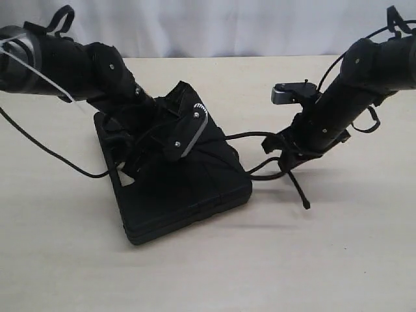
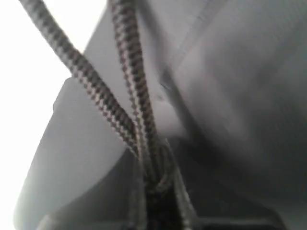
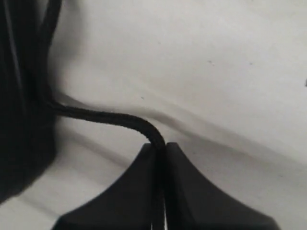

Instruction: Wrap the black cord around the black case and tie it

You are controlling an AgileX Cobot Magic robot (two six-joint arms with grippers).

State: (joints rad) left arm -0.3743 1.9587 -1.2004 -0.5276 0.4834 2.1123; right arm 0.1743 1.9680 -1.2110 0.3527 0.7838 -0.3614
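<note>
Table point(image 1: 208, 279): bare pale top is filling the near foreground and carrying everything.
Case point(image 1: 188, 188): is lying flat left of centre, one rounded corner pointing at the camera; the left arm is covering its far half.
Left gripper point(image 2: 156, 191): is reaching down onto the case and is clamping two strands of cord together.
Right gripper point(image 3: 160, 191): is hanging low over the table just beside the case's right edge, clenched on a single strand.
Cord point(image 1: 244, 136): is running from the case top across to the right gripper, with a short loose end dangling below it towards the table.
Progress: judging from this, the wrapping is looking at least begun, since cord is lying on the case and both grippers are gripping it. No knot is showing, so the tying seems left to do. How many turns are lying round the case, I cannot tell: black is hiding on black.
Exterior view only: is showing the whole layout, both arms, the span of cord between case and right gripper, and the loose end.
Left wrist view only: is showing the braid and that two strands, not one, are meeting in the jaws.
Right wrist view only: is showing the strand curving off the case side into the closed fingers.
</note>
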